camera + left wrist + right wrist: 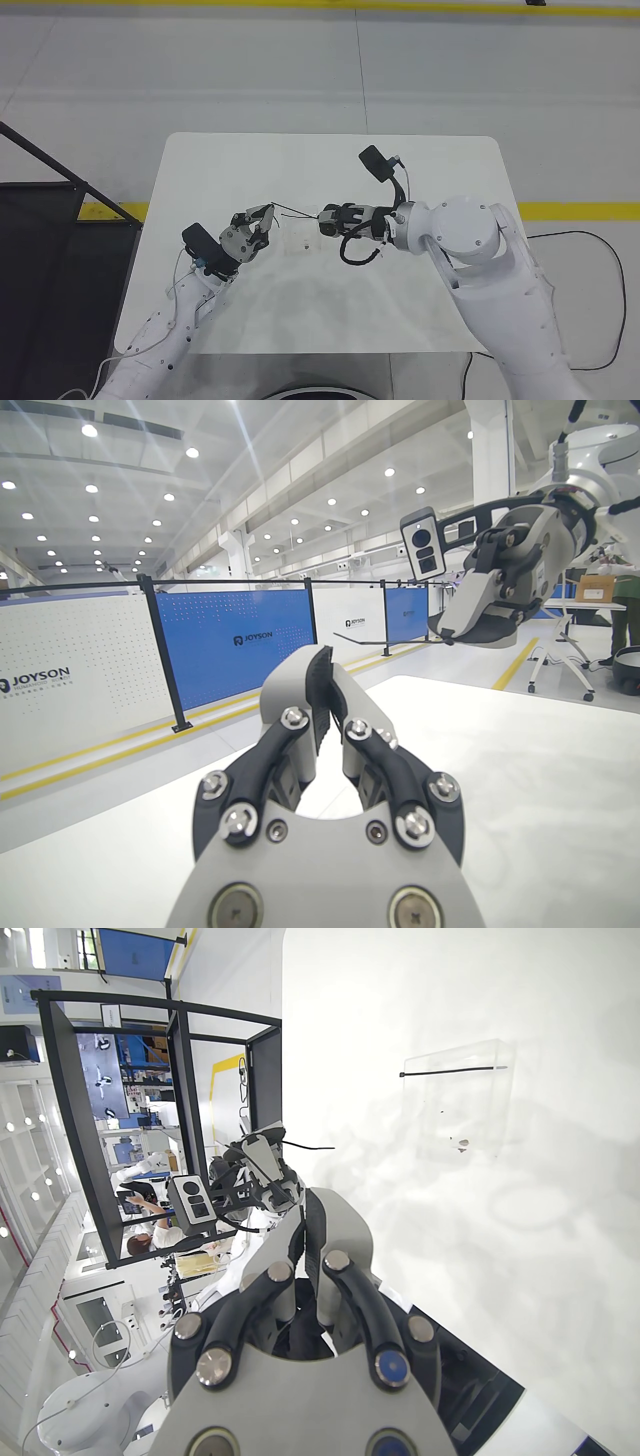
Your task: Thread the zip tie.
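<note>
Right gripper point(445, 635): fingers pinched on one end of the black zip tie point(390, 643). Tie held in the air above the white table point(420, 300), free tail pointing toward the left gripper point(325, 670). Left gripper: fingers pressed together; cannot tell whether anything sits between them. On the table near both: clear box point(457, 1098) with a second tie point(450, 1071), in or on it, cannot tell which.

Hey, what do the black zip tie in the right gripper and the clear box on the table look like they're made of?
Zip tie: probably nylon, matte black; a thin strip that juts out nearly straight unsupported. Clear box: likely acrylic, glossy; the table shows through its walls.
</note>
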Controlling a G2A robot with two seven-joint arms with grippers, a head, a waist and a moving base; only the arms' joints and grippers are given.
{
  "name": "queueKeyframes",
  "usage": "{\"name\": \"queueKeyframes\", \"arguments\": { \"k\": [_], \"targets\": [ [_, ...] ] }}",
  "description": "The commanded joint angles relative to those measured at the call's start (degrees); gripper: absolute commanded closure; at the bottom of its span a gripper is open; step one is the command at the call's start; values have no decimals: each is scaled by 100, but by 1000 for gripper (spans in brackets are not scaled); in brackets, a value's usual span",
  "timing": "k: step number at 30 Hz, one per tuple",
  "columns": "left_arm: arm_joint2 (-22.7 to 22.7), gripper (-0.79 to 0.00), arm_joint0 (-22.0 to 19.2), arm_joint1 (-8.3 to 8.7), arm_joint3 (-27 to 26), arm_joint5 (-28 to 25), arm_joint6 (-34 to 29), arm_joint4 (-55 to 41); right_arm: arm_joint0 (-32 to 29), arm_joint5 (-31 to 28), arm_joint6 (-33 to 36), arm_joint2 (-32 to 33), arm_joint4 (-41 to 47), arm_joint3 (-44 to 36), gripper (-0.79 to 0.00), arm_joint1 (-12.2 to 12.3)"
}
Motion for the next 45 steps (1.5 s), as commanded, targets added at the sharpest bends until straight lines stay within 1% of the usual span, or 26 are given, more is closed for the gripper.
{"name": "queueKeyframes", "arguments": {
  "k": [1,3,6,12,28,45],
  "targets": [
    [0,0,0,0,0,0,0,0,0,0,0,0,0,0,0,0],
    [0,0,0,0,0,0,0,0,-110,-125,-149,6,50,-10,0,2],
    [0,0,0,0,0,0,0,0,-234,-269,-165,51,89,-62,0,30],
    [0,0,0,0,0,0,0,0,-390,-339,-150,145,80,-241,0,90],
    [0,0,0,0,0,0,0,0,-77,63,-65,-8,94,-100,0,139],
    [0,0,0,0,0,0,0,0,100,152,-109,-212,166,-2,0,177]
  ]
}}
